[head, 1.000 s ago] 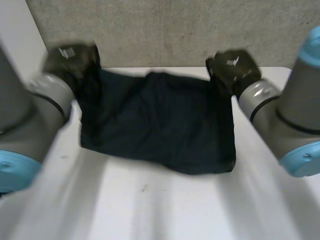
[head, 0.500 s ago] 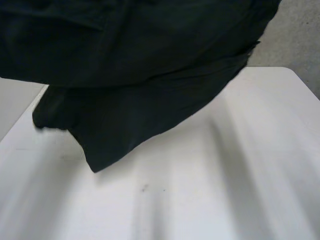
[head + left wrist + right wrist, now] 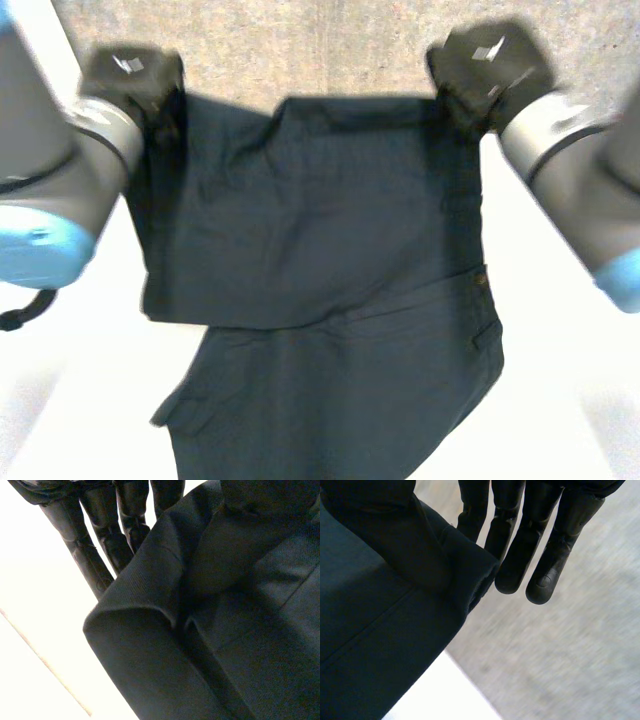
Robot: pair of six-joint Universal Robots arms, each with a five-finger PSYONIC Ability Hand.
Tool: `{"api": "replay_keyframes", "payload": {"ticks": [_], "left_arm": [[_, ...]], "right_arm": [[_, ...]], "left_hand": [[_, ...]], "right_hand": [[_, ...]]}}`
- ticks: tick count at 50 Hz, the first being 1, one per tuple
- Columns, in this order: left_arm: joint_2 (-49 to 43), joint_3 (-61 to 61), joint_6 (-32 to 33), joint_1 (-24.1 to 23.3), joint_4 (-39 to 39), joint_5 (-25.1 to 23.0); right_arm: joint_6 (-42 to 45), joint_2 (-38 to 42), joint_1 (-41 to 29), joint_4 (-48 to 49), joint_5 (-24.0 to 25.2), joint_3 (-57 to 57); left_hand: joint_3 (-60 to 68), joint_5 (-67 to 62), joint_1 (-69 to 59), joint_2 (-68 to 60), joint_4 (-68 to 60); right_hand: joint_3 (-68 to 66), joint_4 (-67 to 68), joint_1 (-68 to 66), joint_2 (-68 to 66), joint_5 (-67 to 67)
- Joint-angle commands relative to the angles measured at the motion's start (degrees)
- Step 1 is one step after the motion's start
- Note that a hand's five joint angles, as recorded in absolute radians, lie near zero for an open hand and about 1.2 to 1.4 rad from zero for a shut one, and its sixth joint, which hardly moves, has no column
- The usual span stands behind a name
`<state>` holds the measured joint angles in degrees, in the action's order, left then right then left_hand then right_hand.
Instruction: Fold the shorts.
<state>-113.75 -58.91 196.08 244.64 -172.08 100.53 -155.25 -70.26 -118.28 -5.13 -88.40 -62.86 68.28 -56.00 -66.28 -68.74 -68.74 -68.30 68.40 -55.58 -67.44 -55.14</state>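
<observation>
1. Nearest the robot, the lower part of the dark navy shorts (image 3: 330, 400) hangs in the air over the white bench (image 3: 570, 400) and runs off the near edge of the head view. A small button or rivet sits by a pocket line on its right side.
2. Above mid-bench: a second layer of the shorts overlaps the near part. Its lower edge crosses the garment from side to side.
3. Far left corner: the left hand (image 3: 130, 75) has this corner. In the left wrist view the fingers (image 3: 87, 555) are straight, with a rolled fold of cloth pinched against their inner side. The thumb is on top of the cloth.
4. Far right corner: the right hand (image 3: 490, 60) has the other corner. Its fingers (image 3: 520, 555) are straight and close together, with the bunched hem clamped beside them.
5. The far edge sags slightly between the two hands.
6. Beyond: a grey concrete surface (image 3: 300, 50).
</observation>
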Motion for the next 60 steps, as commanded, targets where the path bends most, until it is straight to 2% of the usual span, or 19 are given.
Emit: {"api": "replay_keyframes", "payload": {"ticks": [1, 5, 8, 9, 10, 11, 12, 13, 15, 20, 27, 32, 38, 40, 46, 48, 51, 55, 60], "left_arm": [[-21.7, 17.3, 0.4, 1.2, -2.4, 0.0], [-31.8, 30.7, 0.5, 2.4, -6.5, -0.1], [-37.7, 39.7, 0.8, 3.0, -11.0, -0.5], [-39.7, 42.8, 0.9, 3.0, -13.0, -1.2], [-40.4, 43.9, 0.9, 3.0, -13.6, -1.7], [-40.8, 44.6, 0.8, 3.0, -14.2, -2.3], [-41.1, 44.8, 0.8, 3.0, -14.3, -3.0], [-41.1, 44.4, 0.7, 2.6, -14.2, -4.0], [-41.1, 43.4, 0.7, 2.0, -13.6, -4.3], [-38.5, 36.3, 0.7, 0.8, -12.4, -4.2], [-22.3, 16.3, -0.2, 1.1, -5.1, -2.5], [-6.0, -5.7, -1.3, -1.7, -0.2, -2.5], [8.2, -25.9, -5.1, -7.5, -0.2, -2.2], [12.0, -32.5, -6.9, -9.8, -0.6, -1.8], [15.8, -44.6, -9.5, -14.9, -5.0, 0.1], [15.8, -48.0, -9.6, -16.6, -7.7, 2.1], [15.3, -50.9, -9.7, -18.0, -10.7, 5.0], [13.1, -54.2, -9.7, -19.2, -16.5, 11.3], [10.2, -54.1, -9.7, -19.6, -18.5, 12.7]], "right_arm": [[-0.1, 20.7, -0.1, 6.9, -4.1, 12.6], [0.5, 28.3, -0.1, 16.8, -7.5, 18.7], [0.6, 31.8, -0.1, 23.0, -6.3, 20.4], [0.9, 34.2, 0.1, 25.5, -4.3, 21.9], [1.0, 35.3, 0.2, 26.0, -3.0, 22.3], [1.2, 36.1, 0.3, 25.4, -1.1, 22.6], [1.3, 36.9, 0.4, 24.5, 0.7, 22.9], [1.3, 37.6, 0.4, 21.6, 3.5, 23.4], [1.1, 37.5, 0.4, 18.9, 5.2, 23.2], [-0.1, 34.3, 1.3, 13.4, 5.0, 20.9], [-0.8, 20.5, 4.6, 6.5, 4.9, 8.6], [-0.3, 9.8, 7.9, -1.2, 10.2, -2.9], [1.6, 5.0, 13.1, -6.6, 17.7, -13.9], [3.2, 4.1, 14.4, -6.8, 19.9, -19.1], [6.8, 3.0, 16.1, -3.3, 22.7, -28.6], [6.7, 3.0, 16.2, 0.5, 23.0, -31.8], [6.7, 3.2, 16.3, 6.4, 23.1, -35.3], [6.6, 3.8, 16.3, 12.2, 23.3, -38.0], [6.4, 5.2, 16.3, 15.7, 23.2, -38.9]], "left_hand": [[11.7, -14.0, -13.7, -11.3, -11.3], [11.7, -14.0, -13.7, -11.3, -11.3], [11.7, -14.0, -13.7, -11.3, -11.3], [5.4, -7.7, -7.4, -5.0, -5.0], [-20.1, 17.9, 18.1, 20.6, 20.6], [-44.5, 42.3, 42.5, 45.0, 45.0], [-58.3, 56.0, 56.3, 58.7, 58.7], [-54.6, 52.3, 52.6, 55.1, 55.1], [-58.3, 56.0, 56.3, 58.7, 58.7], [-58.3, 56.0, 56.3, 58.7, 58.7], [-58.3, 56.0, 56.3, 58.7, 58.7], [-57.7, 55.5, 55.7, 58.2, 58.2], [-51.9, 49.6, 49.9, 52.3, 52.3], [-46.2, 43.9, 44.2, 46.6, 46.6], [-45.5, 43.2, 43.5, 45.9, 45.9], [-44.1, 41.8, 42.1, 44.6, 44.6], [-43.6, 41.3, 41.6, 44.1, 44.1], [-42.4, 40.1, 40.4, 42.9, 42.9], [-42.1, 39.8, 40.1, 42.5, 42.5]], "right_hand": [[-11.7, 11.6, -24.4, -12.6, -14.9], [-11.7, 11.6, -24.4, -12.6, -14.9], [-11.7, 11.6, -24.4, -12.6, -14.9], [15.7, -15.8, 3.0, 14.9, 12.6], [45.0, -45.1, 32.2, 44.1, 41.8], [58.3, -58.4, 45.6, 57.4, 55.1], [58.3, -58.4, 45.6, 57.4, 55.1], [58.3, -58.4, 45.6, 57.4, 55.1], [58.3, -58.4, 45.6, 57.4, 55.1], [58.3, -58.4, 45.6, 57.4, 55.1], [58.3, -58.4, 45.6, 57.4, 55.1], [58.3, -58.4, 45.6, 57.4, 55.1], [55.9, -56.0, 43.2, 55.0, 52.7], [53.5, -53.6, 40.8, 52.7, 50.4], [51.0, -51.1, 38.3, 50.1, 47.8], [47.1, -47.2, 34.4, 46.3, 44.0], [38.9, -39.0, 26.2, 38.0, 35.7], [35.0, -35.1, 22.3, 34.2, 31.9], [27.0, -27.1, 14.2, 26.1, 23.8]]}}
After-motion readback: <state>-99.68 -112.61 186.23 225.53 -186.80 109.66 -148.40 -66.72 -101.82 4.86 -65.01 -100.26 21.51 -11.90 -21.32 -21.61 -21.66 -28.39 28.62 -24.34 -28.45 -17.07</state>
